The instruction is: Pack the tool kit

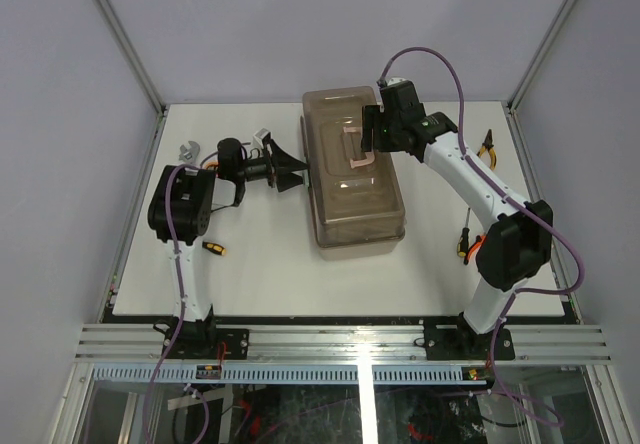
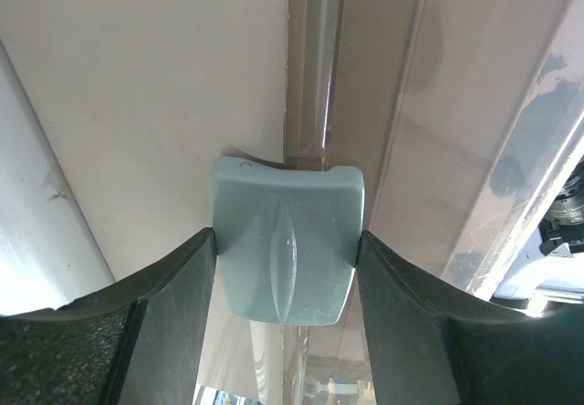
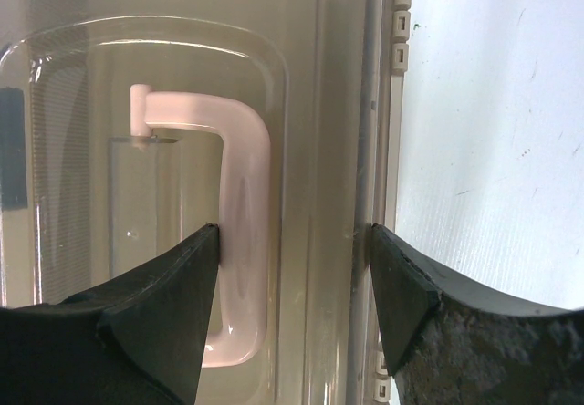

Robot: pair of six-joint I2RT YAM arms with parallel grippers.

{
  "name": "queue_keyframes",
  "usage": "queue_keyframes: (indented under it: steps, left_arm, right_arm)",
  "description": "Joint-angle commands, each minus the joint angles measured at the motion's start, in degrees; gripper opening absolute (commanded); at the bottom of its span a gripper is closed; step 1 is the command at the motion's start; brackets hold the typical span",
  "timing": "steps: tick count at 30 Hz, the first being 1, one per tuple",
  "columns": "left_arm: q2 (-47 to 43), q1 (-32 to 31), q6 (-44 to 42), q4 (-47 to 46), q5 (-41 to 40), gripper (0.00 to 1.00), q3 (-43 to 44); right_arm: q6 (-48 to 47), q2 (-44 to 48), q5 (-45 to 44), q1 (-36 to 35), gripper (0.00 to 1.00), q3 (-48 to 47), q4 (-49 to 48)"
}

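Observation:
The tool kit's box [image 1: 350,204] lies closed in the middle of the table, with a smoky brown lid and a pale pink handle [image 1: 357,147] lying flat in the lid's recess. My left gripper [image 1: 303,176] reaches in level against the box's left side. In the left wrist view its fingers [image 2: 182,314] press both sides of a grey-green latch [image 2: 285,273]. My right gripper [image 1: 372,136] grips the lid's far right part. One fingertip stands by the handle [image 3: 246,150] and the other by the lid's rim [image 3: 365,150].
A wrench [image 1: 187,149] lies at the far left and pliers [image 1: 487,149] at the far right. One screwdriver [image 1: 213,248] lies near the left arm, another [image 1: 463,239] beside the right arm. White table shows to the right of the box [image 3: 493,150].

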State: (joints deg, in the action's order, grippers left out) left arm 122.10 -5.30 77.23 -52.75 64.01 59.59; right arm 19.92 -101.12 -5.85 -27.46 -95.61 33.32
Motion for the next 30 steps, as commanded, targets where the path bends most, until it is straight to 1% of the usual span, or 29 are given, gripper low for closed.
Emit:
queue_keyframes:
  steps: [1,15,22,26,30]
  left_arm:
    - [-2.0,-5.2,-6.4,7.0,-3.8,0.00,0.8]
    - [-4.3,-5.5,-16.8,23.9,-5.4,0.00,2.5]
    - [-5.5,-5.6,-18.5,28.6,-6.1,0.00,2.5]
    - [-6.9,-5.6,-21.8,34.8,-7.2,0.00,3.7]
    - [-7.8,-5.6,-22.5,37.6,-7.5,0.00,3.8]
  right_arm:
    - [1.1,-5.3,9.5,-4.7,0.62,5.3,11.1]
    - [1.2,-5.0,9.3,-4.9,0.62,5.7,10.8]
    - [1.2,-5.1,9.3,-4.9,0.62,5.9,10.9]
    - [1.2,-5.1,9.3,-4.9,0.62,6.1,10.9]
    - [1.1,-5.1,9.4,-5.0,0.62,6.2,10.6]
